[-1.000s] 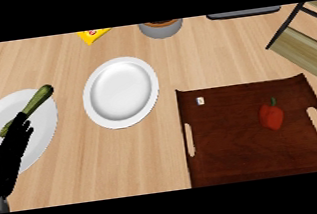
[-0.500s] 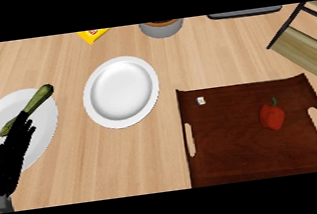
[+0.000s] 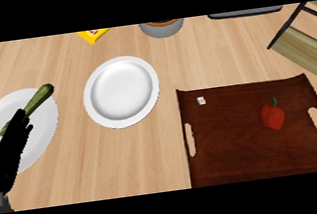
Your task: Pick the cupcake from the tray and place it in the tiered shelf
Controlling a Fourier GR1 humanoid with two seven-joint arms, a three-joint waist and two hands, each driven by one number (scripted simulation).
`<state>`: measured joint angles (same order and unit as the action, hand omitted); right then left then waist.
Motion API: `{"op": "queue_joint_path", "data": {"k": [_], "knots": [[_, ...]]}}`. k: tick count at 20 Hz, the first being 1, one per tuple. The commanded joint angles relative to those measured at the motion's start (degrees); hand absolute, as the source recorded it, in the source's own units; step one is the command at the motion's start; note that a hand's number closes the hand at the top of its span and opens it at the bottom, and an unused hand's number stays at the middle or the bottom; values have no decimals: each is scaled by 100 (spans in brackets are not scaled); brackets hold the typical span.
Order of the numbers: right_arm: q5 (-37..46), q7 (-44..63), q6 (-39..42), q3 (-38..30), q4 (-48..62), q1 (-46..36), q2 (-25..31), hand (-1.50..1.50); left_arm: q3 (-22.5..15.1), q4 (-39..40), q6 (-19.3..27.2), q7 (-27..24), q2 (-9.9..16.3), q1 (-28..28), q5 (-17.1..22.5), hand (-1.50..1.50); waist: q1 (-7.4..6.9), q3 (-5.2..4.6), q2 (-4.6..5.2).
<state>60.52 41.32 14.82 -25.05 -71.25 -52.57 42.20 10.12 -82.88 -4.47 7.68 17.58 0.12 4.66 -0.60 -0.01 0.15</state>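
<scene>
The dark brown tray (image 3: 236, 164) lies at the lower right of the wooden counter. On it sits a red pepper (image 3: 272, 116) near the right handle slot, and a small white cupcake (image 3: 201, 101) near the tray's far left corner. The cupcake shows in the head view. The tiered shelf (image 3: 309, 43) juts in at the upper right, with a black frame and pale wooden boards. My left hand (image 3: 4, 159) rests open at the lower left, fingers pointing up over a white plate (image 3: 43, 137). My right hand is out of view.
A green vegetable (image 3: 35, 101) lies on the left plate, just beyond my left fingertips. An empty white plate (image 3: 121, 91) sits mid-counter, left of the tray. At the far edge are a yellow packet (image 3: 93, 34), a grey bowl (image 3: 161, 27) and a dark flat object (image 3: 244, 12).
</scene>
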Motion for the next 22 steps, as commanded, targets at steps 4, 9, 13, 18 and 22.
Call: {"op": "queue_joint_path", "data": {"k": [4, 9, 13, 18, 22], "knots": [[-179, -392, -665, -204, 1110, -78, 226, 150, 63, -94, -129, 69, -4, -38, 42, 0, -9, 0, -5], [19, -249, -1655, -486, 1907, -44, 262, -150, -71, 390, -22, -367, -233, -62, -197, 0, -24, 1, 22], [67, -460, -1148, -60, 2156, -89, 415, -150, 11, 59, 60, 113, -149, -306, -147, 0, -20, 0, 7], [-269, -1153, -2077, -322, 2577, 12, 307, -150, 196, 39, -183, -128, -52, 85, -33, 0, -24, 2, 1], [-652, -1246, -2017, -647, 2540, -180, 599, -150, -18, -432, -36, 68, -229, 321, -195, 0, -10, 4, -19]]}}
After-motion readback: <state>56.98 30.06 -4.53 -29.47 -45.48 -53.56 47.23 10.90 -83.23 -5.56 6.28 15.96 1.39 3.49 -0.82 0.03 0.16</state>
